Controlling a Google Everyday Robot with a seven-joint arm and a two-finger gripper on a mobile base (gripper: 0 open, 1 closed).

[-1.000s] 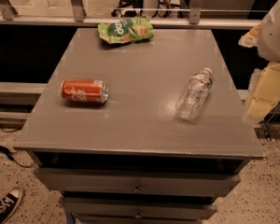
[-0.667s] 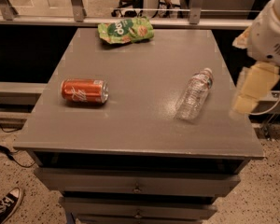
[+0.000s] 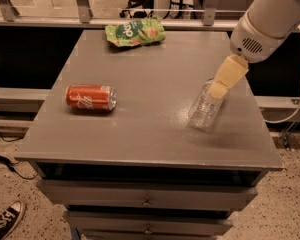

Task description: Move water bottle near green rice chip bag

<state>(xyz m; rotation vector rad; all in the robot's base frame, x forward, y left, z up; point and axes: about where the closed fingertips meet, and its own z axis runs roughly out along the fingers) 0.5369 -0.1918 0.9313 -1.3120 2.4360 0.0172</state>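
Gripper above the cap end of the water bottle; open or closed, cannot tell. Bottle likely light, squashy and prone to rolling, so grasp mid-body. Green rice chip bag well beyond, left.

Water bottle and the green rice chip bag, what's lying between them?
Camera view: only bare table between water bottle and green rice chip bag. The gripper is by the bottle's cap end. Orange soda can lies aside.

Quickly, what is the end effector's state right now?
End effector: state cannot be told; it is over the cap end of the clear ribbed plastic water bottle.
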